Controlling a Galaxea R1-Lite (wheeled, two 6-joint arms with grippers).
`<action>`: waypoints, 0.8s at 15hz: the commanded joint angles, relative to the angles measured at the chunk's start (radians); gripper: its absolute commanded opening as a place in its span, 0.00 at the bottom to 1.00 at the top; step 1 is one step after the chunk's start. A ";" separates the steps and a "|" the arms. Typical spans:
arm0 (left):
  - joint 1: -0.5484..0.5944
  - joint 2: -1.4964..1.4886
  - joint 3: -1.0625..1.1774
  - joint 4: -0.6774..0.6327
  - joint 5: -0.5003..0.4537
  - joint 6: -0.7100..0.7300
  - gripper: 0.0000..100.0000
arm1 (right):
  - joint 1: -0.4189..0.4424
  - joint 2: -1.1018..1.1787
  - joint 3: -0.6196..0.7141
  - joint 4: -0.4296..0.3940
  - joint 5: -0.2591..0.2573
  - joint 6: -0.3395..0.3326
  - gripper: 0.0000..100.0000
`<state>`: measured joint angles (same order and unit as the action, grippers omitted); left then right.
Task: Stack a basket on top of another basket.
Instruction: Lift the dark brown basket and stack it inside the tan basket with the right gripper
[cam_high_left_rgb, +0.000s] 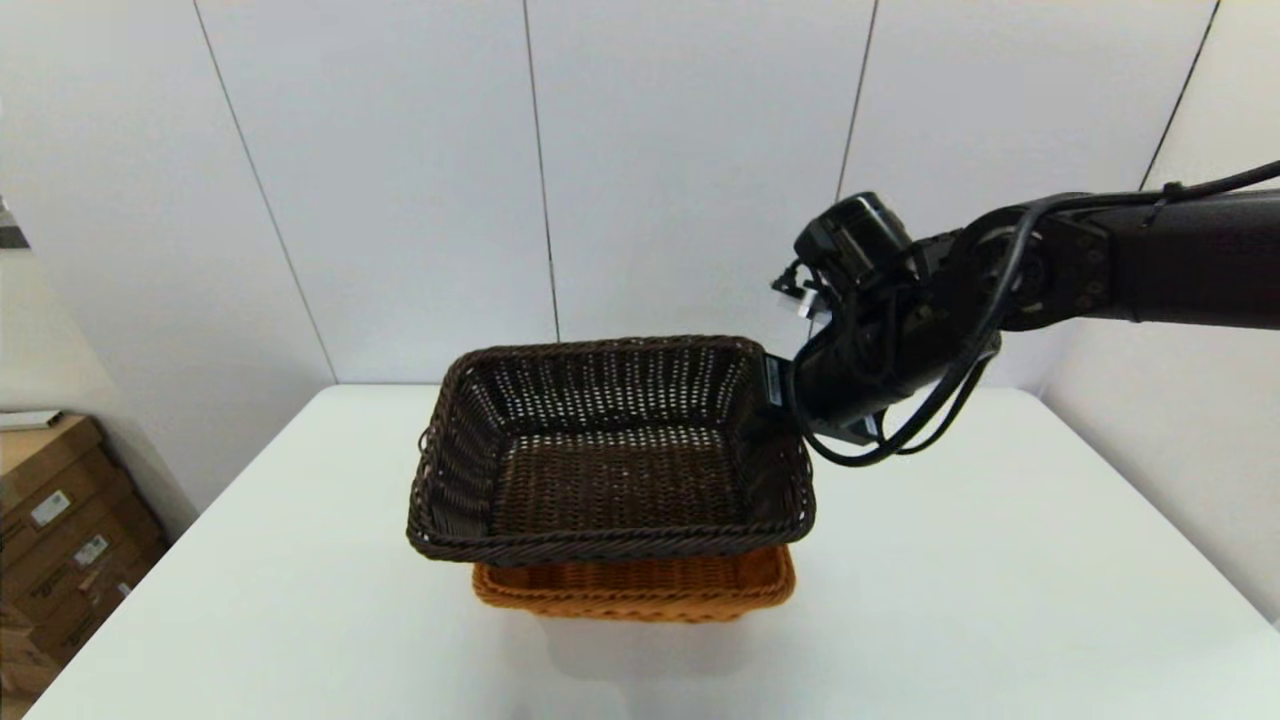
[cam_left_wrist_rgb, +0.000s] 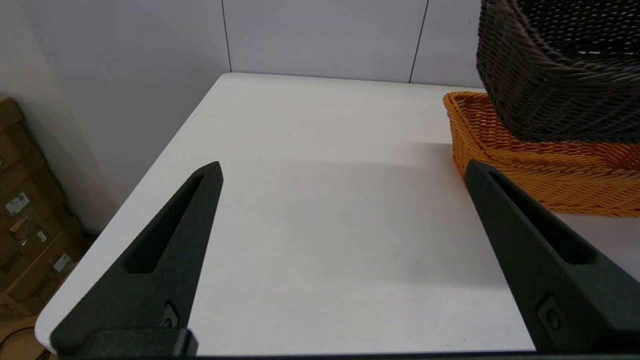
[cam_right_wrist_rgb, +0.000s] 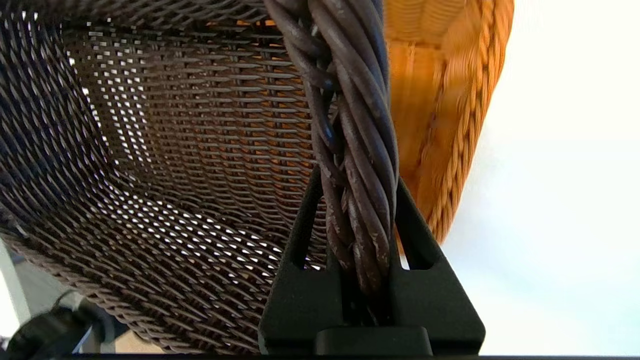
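The right tool (cam_right_wrist_rgb: 357, 200) is clamped on the braided rim of the dark brown basket (cam_high_left_rgb: 610, 450), its two black fingers (cam_right_wrist_rgb: 305, 220) pinching the twisted wicker at the basket's far right corner. The arm reaches in from the right, above the bench (cam_high_left_rgb: 1000, 560). The dark basket sits over the orange-tan basket (cam_high_left_rgb: 640, 585), tilted, with its near edge overhanging the orange rim; whether the two touch cannot be told. The orange-tan basket rests on the bench near its middle, only its near side showing from the head view. The left tool (cam_left_wrist_rgb: 342, 170) is at the near left of the bench, fingers wide apart with nothing between them, well clear of both baskets. Cardboard boxes (cam_high_left_rgb: 60, 540) stand on the floor at the left, bearing small white labels too small to read.
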<state>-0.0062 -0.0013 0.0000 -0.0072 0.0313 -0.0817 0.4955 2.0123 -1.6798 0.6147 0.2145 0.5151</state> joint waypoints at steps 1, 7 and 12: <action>0.000 0.001 0.000 0.000 0.001 -0.001 1.00 | 0.000 0.051 -0.006 -0.041 0.002 0.023 0.00; 0.000 0.000 0.000 0.000 0.001 0.000 1.00 | -0.003 0.078 -0.020 -0.043 -0.012 0.037 0.00; 0.000 0.000 0.000 0.000 0.001 -0.001 1.00 | -0.022 0.085 -0.018 -0.043 -0.032 0.025 0.00</action>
<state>-0.0062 -0.0013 0.0000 -0.0072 0.0317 -0.0813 0.4789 2.0936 -1.7000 0.5685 0.1821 0.5398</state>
